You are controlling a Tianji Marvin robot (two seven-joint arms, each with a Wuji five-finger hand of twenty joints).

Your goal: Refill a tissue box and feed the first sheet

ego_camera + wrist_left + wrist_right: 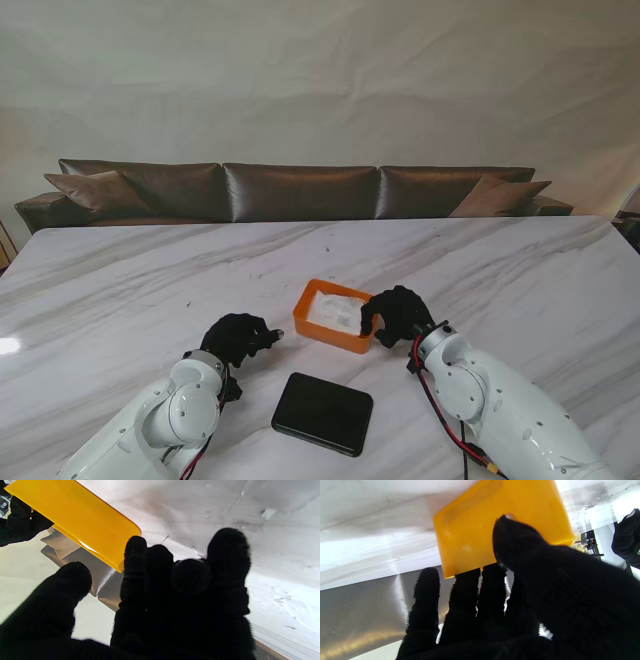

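Observation:
An orange tissue box [324,331] stands open on the marble table, with white tissues [334,308] inside it. My right hand [397,313] is at its right near corner. The thumb [512,537] is just off the outer wall of the box [470,530], and the fingers [467,592] reach over the rim. My left hand [240,338] hovers just left of the box, holding nothing, its fingers loosely apart. In the left wrist view the box [82,522] lies a short way beyond the left hand [175,592]. A black lid [322,412] lies flat on the table, nearer to me than the box.
The white marble table [150,290] stretches wide on both sides and beyond the box. A brown leather sofa [300,190] runs along its far edge. The black lid sits between my two forearms.

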